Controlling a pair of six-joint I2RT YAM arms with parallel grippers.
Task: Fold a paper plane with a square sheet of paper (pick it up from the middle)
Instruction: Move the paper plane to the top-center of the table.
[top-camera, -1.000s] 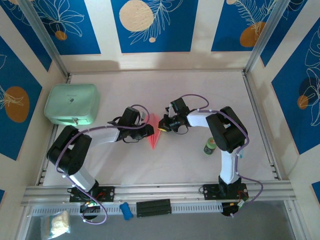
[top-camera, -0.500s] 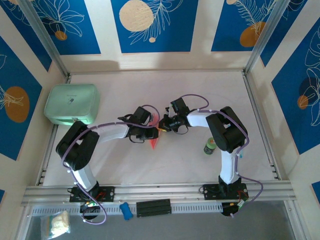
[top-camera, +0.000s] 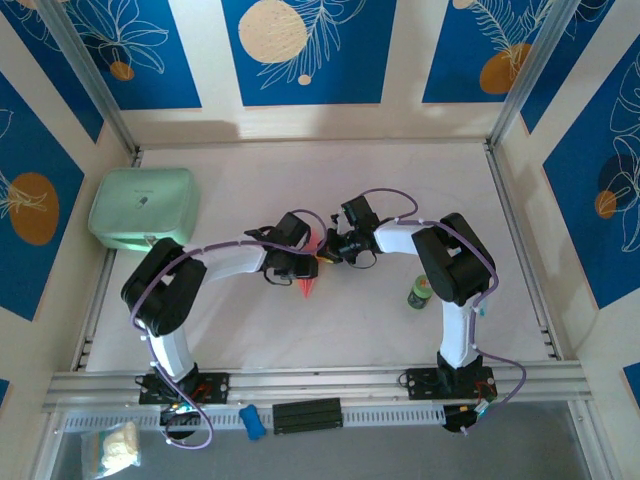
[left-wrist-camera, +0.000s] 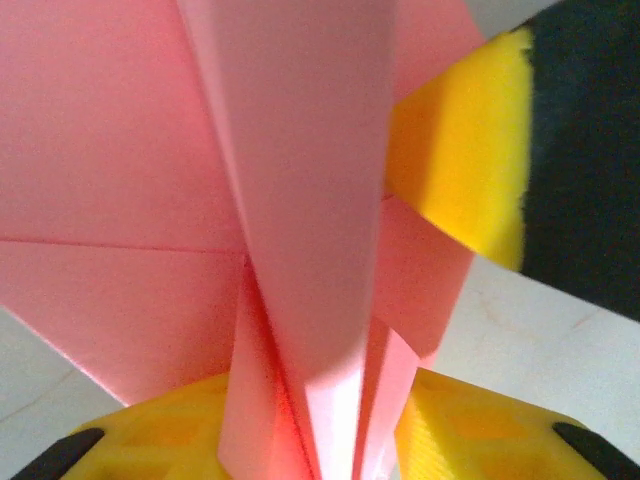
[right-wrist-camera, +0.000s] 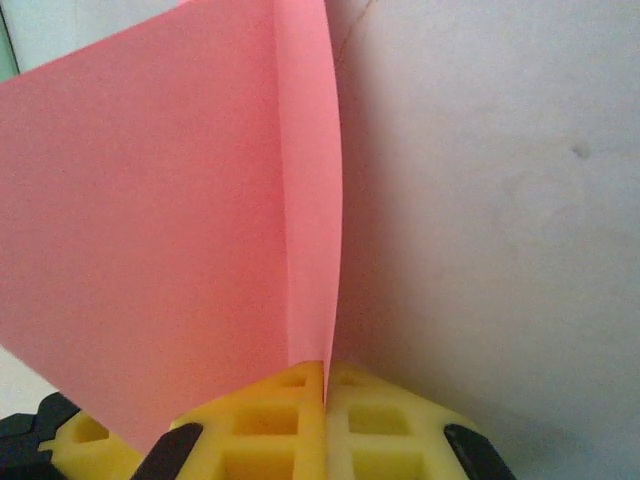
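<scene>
The paper plane (top-camera: 308, 284) is a pink-red folded dart standing on edge mid-table, its tip pointing toward the arms. My right gripper (top-camera: 326, 251) is shut on its right edge, the yellow pads (right-wrist-camera: 280, 420) pinching the sheet (right-wrist-camera: 180, 200) at the fold. My left gripper (top-camera: 303, 266) reaches in from the left and straddles the plane's body. In the left wrist view the folded layers (left-wrist-camera: 300, 200) pass between its yellow fingers (left-wrist-camera: 170, 430), which stand apart. The right gripper's yellow finger (left-wrist-camera: 455, 150) shows just beyond the paper.
A mint-green case (top-camera: 143, 208) sits at the table's left edge. A small green can (top-camera: 420, 292) stands beside the right arm. Frame posts and walls bound the white table (top-camera: 400, 180). A blue object (top-camera: 252, 420) lies on the front rail.
My left gripper has moved lower over the plane, and now covers more of the paper. The right gripper has stayed shut on the plane.
</scene>
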